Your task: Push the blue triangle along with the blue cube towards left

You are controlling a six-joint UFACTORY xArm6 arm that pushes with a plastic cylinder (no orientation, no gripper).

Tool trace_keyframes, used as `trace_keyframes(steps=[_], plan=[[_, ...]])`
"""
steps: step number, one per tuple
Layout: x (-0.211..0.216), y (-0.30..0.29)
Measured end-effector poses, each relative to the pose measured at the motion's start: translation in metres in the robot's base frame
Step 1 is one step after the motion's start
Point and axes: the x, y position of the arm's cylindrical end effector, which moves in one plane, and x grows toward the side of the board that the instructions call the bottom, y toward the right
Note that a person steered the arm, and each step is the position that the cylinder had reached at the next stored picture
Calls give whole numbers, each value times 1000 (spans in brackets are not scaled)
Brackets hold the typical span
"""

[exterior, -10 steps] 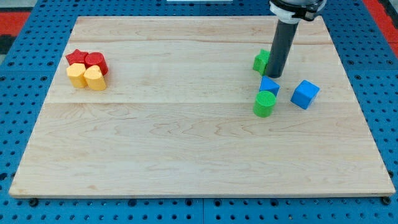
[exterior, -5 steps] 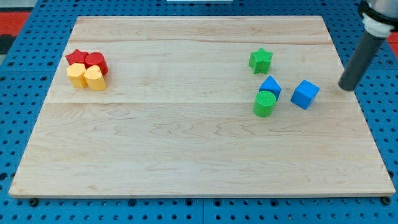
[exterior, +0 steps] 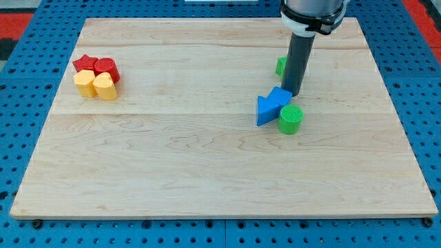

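Wood bench (exterior: 172,165) on blue pegboard: push underway.
Tip (exterior: 292,94) touches blue cube (exterior: 280,96), blue triangle (exterior: 266,111) beside; no fingers. Next: push left.

A pale wooden desk (exterior: 172,158) fills most of the view, its top made of long planks with fine grain and faint seams running from the view's left to the view's right. It rests on a blue pegboard base (exterior: 21,124) dotted with regular holes, showing on all sides. Red panels (exterior: 17,15) sit at the view's top corners. Light is even and soft, with little shadow.
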Motion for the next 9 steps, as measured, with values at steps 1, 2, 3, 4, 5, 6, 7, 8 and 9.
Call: trace_keyframes(steps=[1, 2, 3, 4, 5, 6, 7, 8, 9], plan=[[3, 15], [34, 4], [73, -18], [78, -50], [78, -41], [66, -10], [48, -8], [41, -29], [41, -53]])
